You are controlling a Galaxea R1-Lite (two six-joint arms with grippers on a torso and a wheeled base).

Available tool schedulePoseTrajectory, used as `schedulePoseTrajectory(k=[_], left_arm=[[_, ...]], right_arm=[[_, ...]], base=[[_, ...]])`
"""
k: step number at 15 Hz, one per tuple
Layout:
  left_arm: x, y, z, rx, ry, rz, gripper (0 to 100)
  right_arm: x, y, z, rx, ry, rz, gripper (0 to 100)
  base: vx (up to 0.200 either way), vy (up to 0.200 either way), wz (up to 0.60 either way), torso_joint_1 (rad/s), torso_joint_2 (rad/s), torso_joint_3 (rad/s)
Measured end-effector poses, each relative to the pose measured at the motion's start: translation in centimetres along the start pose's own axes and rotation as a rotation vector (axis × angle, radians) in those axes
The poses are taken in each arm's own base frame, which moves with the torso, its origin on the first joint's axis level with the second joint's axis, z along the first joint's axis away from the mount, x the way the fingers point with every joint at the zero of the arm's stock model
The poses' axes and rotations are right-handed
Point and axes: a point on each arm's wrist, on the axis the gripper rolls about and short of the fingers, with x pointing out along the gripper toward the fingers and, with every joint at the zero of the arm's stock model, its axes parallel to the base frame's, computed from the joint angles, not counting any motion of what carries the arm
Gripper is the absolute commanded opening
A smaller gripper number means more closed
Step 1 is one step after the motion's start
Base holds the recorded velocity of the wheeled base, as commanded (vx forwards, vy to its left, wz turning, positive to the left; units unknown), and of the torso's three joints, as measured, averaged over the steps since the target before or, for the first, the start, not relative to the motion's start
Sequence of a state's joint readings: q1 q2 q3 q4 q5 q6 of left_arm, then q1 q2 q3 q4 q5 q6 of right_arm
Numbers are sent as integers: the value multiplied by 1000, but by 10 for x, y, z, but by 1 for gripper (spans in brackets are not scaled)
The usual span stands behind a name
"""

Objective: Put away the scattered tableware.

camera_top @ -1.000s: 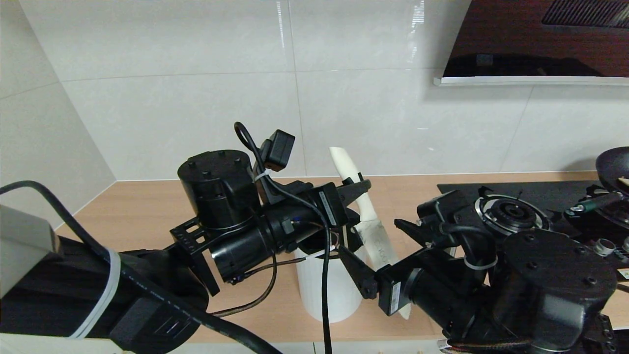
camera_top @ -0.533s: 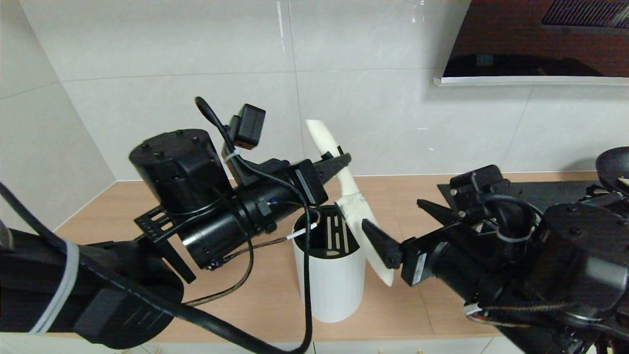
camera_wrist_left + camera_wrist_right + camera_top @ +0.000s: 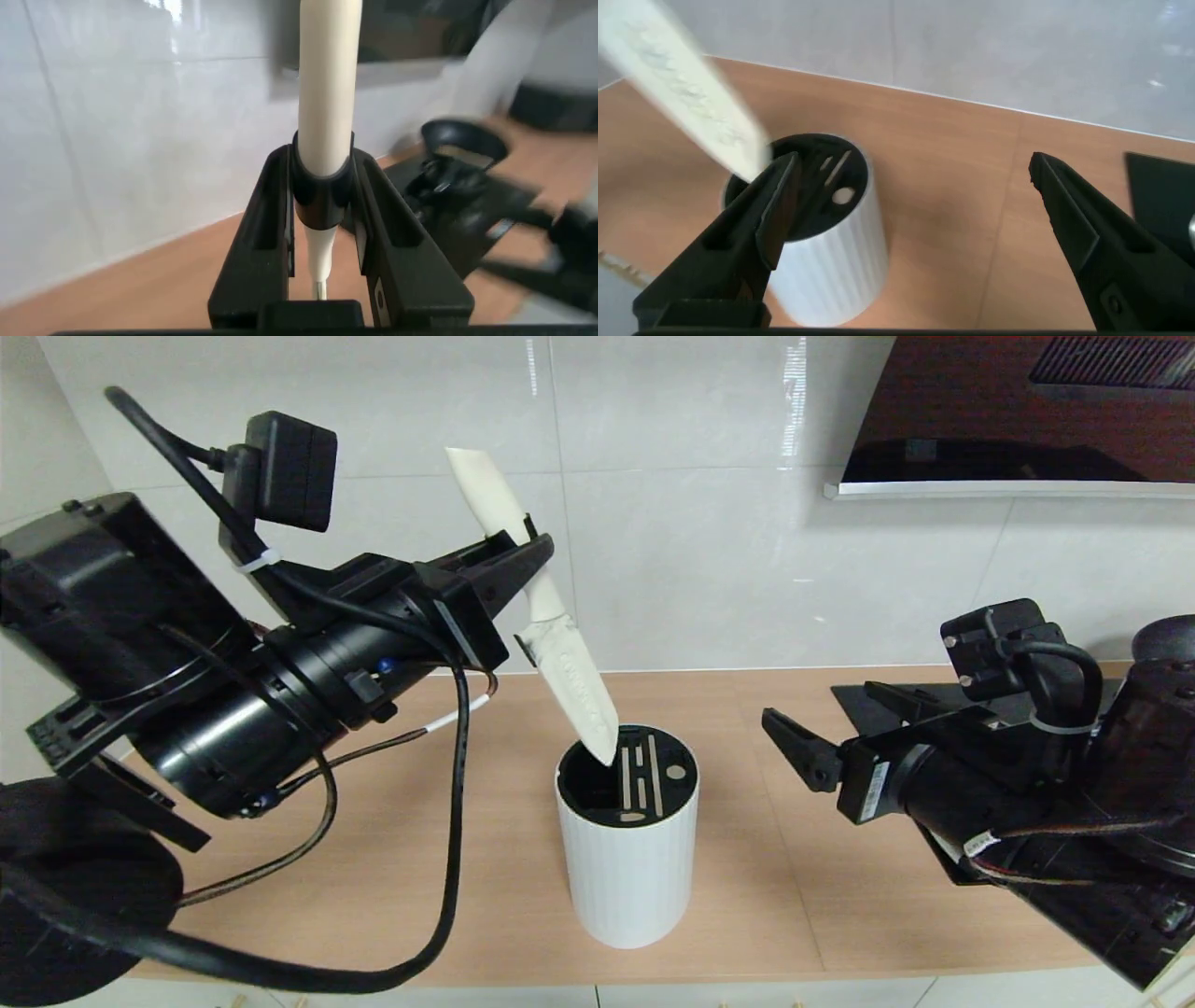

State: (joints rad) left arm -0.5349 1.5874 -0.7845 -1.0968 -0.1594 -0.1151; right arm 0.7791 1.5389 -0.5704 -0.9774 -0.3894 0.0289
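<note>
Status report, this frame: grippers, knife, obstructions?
Left gripper shut on white knife. Knife tilted, tip at white holder top. Right gripper open, empty, beside holder. No obstruction seen.

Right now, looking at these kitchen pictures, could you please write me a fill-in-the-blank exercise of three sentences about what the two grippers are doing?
1. The left gripper is shut on the white knife, gripping it by its ____.
2. The blade's tip points down at the top of the white holder, which stands ____ on the counter.
3. The right gripper, beside the holder, is ____ and holds nothing.

Missing words: handle; upright; open.
</note>
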Motion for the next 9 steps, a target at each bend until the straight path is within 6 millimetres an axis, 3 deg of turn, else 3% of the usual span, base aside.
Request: schedulePoseTrajectory(k=[9], left_arm=[[-10, 0, -15, 70, 62, 4, 0]], right_arm=[[4, -2, -4, -10, 16, -14, 100]], base=[[0, 0, 0, 0, 0, 0]])
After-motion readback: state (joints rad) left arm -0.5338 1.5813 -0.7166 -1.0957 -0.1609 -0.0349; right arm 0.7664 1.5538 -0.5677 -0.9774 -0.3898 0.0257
